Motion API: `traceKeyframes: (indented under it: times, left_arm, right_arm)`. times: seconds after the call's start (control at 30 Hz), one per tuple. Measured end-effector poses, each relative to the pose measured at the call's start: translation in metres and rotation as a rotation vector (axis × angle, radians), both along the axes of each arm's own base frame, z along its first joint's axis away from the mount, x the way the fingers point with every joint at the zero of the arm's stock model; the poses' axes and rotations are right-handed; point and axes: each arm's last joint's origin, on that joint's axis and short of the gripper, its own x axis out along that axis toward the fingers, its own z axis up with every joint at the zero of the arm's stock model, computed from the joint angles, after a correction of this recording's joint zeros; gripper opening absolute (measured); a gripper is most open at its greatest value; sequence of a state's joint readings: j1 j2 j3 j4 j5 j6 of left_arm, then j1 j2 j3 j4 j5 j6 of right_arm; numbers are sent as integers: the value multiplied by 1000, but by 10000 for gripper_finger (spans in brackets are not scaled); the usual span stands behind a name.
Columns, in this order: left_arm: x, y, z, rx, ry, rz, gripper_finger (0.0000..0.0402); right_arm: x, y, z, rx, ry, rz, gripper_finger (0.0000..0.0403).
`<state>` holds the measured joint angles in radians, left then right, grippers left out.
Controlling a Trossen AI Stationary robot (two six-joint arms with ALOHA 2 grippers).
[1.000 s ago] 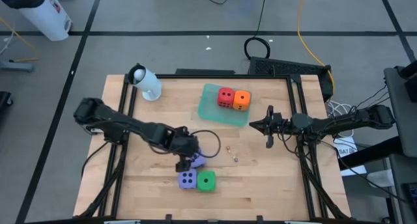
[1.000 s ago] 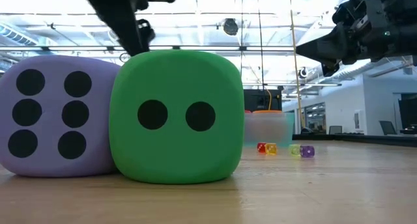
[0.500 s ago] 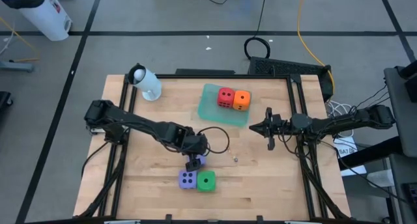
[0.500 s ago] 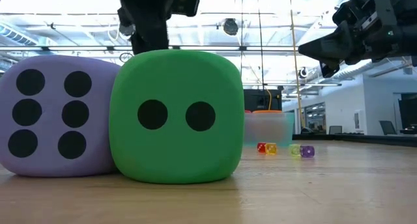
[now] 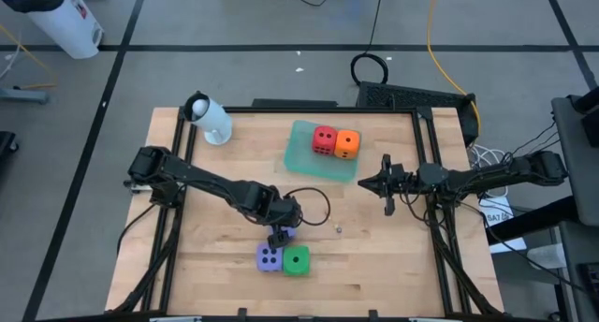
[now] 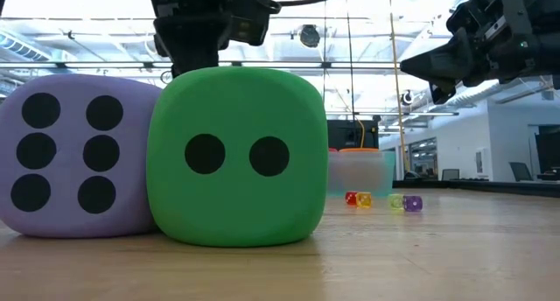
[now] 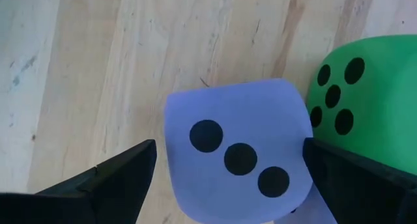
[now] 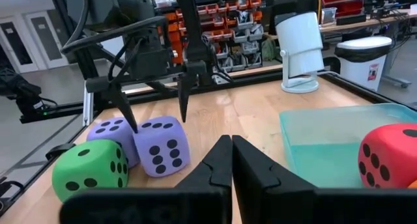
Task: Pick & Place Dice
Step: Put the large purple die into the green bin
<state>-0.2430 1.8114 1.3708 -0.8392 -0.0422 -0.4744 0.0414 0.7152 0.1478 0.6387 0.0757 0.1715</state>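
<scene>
Purple die [image 5: 284, 231] sits lower centre of the surface, under the spread left end effector [image 5: 278, 234]; it should descend squarely before pinching. Right end effector [image 5: 386, 183] waits, pressed together.

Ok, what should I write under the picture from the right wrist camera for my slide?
Left tool open above a purple die, beside another purple die and a green die.

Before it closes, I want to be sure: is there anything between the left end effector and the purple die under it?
Nothing visible. The open left end effector hangs directly over the purple die, with the green die beside it.
</scene>
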Motion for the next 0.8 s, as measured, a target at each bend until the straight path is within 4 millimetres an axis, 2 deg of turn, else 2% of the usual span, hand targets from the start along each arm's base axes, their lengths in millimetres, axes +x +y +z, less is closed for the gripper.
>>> traceKeyframes:
  times: [0.17, 0.37, 0.63, 0.8]
  left_arm:
    - [3, -2, -8, -36, 30, -26, 397]
    - [12, -5, -29, -72, 81, -40, 398]
    - [12, 6, -28, -73, 87, -31, 398]
    - [7, 18, -15, -27, 70, -64, 398]
  right_arm:
    - [0, 0, 0, 1, 0, 0, 0]
    - [0, 0, 0, 19, 4, -1, 0]
    - [0, 0, -1, 26, 8, 0, 0]
    - [0, 0, -1, 27, 7, 0, 0]
